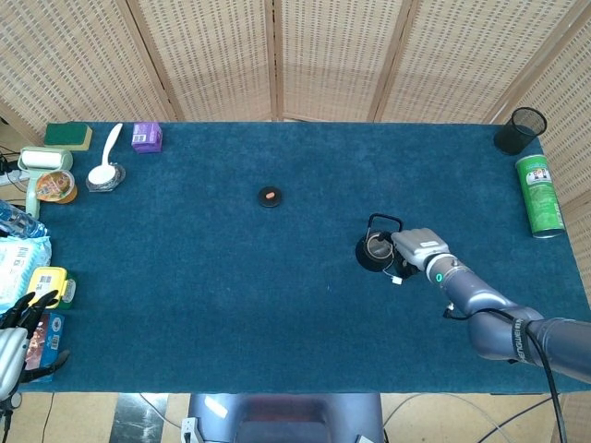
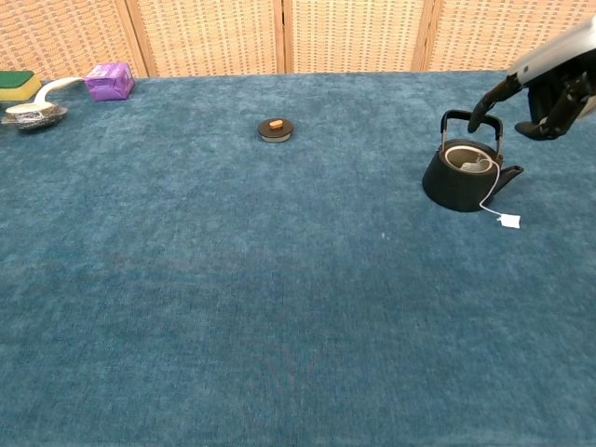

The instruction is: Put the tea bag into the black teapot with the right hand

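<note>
The tea bag (image 2: 472, 168) lies inside the open black teapot (image 2: 459, 182), its string draped over the rim so the tag (image 2: 508, 221) rests on the table (image 2: 279, 279), while the right hand (image 2: 545, 93) hovers above, fingers apart, holding nothing.

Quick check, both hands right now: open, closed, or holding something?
Left hand: open, holding nothing, fingers apart at the table's near-left edge.
Right hand: open, holding nothing, raised above the black teapot; the tea bag lies inside.

black teapot (image 2: 458, 184), teal-blue tablecloth (image 2: 233, 279), purple box (image 2: 109, 81), green can (image 1: 539, 195)
</note>
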`<act>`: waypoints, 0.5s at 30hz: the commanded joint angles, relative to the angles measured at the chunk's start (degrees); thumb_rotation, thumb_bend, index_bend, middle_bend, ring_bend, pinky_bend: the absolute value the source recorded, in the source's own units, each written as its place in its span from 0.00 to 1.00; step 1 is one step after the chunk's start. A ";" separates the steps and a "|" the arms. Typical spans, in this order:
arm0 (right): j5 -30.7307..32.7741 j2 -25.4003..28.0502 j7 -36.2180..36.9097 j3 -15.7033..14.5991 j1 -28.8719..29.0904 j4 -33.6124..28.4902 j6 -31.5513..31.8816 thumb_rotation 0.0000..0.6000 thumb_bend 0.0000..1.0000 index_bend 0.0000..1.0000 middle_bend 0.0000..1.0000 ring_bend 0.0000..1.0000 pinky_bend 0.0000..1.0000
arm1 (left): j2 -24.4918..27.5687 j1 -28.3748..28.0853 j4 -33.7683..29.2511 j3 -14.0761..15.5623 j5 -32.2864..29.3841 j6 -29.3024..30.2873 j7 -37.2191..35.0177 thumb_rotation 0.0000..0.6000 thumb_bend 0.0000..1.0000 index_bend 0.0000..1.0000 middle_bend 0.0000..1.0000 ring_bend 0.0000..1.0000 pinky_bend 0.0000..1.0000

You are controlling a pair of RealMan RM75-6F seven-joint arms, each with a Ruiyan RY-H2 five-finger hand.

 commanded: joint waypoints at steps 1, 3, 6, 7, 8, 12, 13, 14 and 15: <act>-3.91 3.03 1.53 2.14 -4.40 -4.13 5.89 1.00 0.73 0.13 1.00 1.00 1.00 | -0.02 0.01 -0.16 0.10 0.22 0.07 0.08 1.00 0.28 0.08 0.19 0.03 0.12; -6.59 3.73 2.59 3.41 -7.08 -5.55 8.94 1.00 0.73 0.13 1.00 1.00 1.00 | -0.04 0.01 -0.23 0.12 0.29 0.08 0.15 1.00 0.28 0.08 0.19 0.03 0.12; -10.52 4.22 4.24 5.05 -11.00 -6.81 13.24 1.00 0.73 0.13 1.00 1.00 1.00 | -0.07 -0.04 -0.37 0.14 0.39 0.05 0.34 1.00 0.28 0.08 0.19 0.03 0.12; -11.95 4.19 4.55 5.60 -12.48 -7.06 15.29 1.00 0.73 0.13 1.00 1.00 1.00 | -0.07 -0.08 -0.47 0.13 0.46 0.03 0.40 1.00 0.28 0.08 0.19 0.03 0.12; -13.79 4.04 4.22 5.90 -14.43 -7.29 18.92 1.00 0.72 0.13 1.00 1.00 1.00 | -0.08 -0.17 -0.59 0.09 0.64 0.06 0.58 1.00 0.28 0.08 0.19 0.03 0.12; -19.77 1.83 1.62 6.70 -21.53 -7.40 31.00 1.00 0.71 0.13 0.97 1.00 1.00 | 0.06 -0.36 -1.04 0.11 0.89 -0.08 0.97 1.00 0.28 0.08 0.19 0.03 0.12; -20.76 1.11 1.09 6.99 -22.98 -7.18 33.32 1.00 0.71 0.13 0.95 1.00 1.00 | 0.11 -0.40 -1.10 0.11 0.94 -0.08 1.01 1.00 0.28 0.08 0.19 0.03 0.12; -21.59 0.37 0.74 7.30 -24.46 -6.92 35.53 1.00 0.70 0.12 0.92 1.00 1.00 | 0.13 -0.42 -1.13 0.08 1.00 -0.03 1.12 1.00 0.28 0.08 0.19 0.03 0.12; -22.27 -0.29 0.42 7.62 -25.71 -6.68 37.21 1.00 0.70 0.12 0.90 1.00 1.00 | 0.15 -0.44 -1.20 0.06 1.05 0.00 1.19 1.00 0.28 0.08 0.19 0.03 0.12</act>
